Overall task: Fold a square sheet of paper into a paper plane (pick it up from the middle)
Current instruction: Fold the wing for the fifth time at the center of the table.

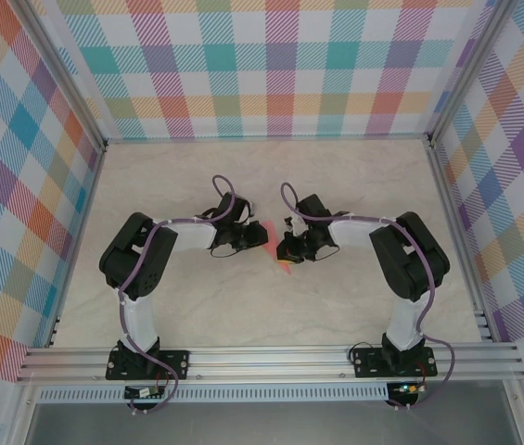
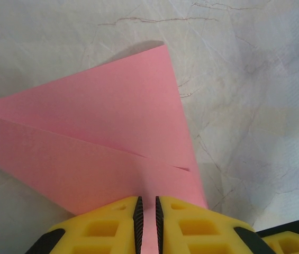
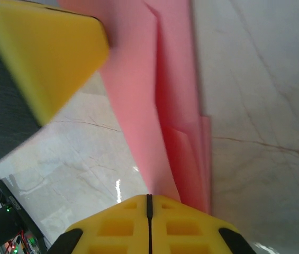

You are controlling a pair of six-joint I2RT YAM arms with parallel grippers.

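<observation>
No pinches: left gripper point(image 2: 147, 205) presses on the folded pink sheet point(image 2: 96, 143) and right gripper moves over its edge, jaws nearly together.

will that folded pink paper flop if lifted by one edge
Probably floppy: the folded pink paper is thin, its top flap lying loose. Likely very light, so a nudge could slide it on the smooth table. Layers gape in the right wrist view, so creases may spring open.
</observation>
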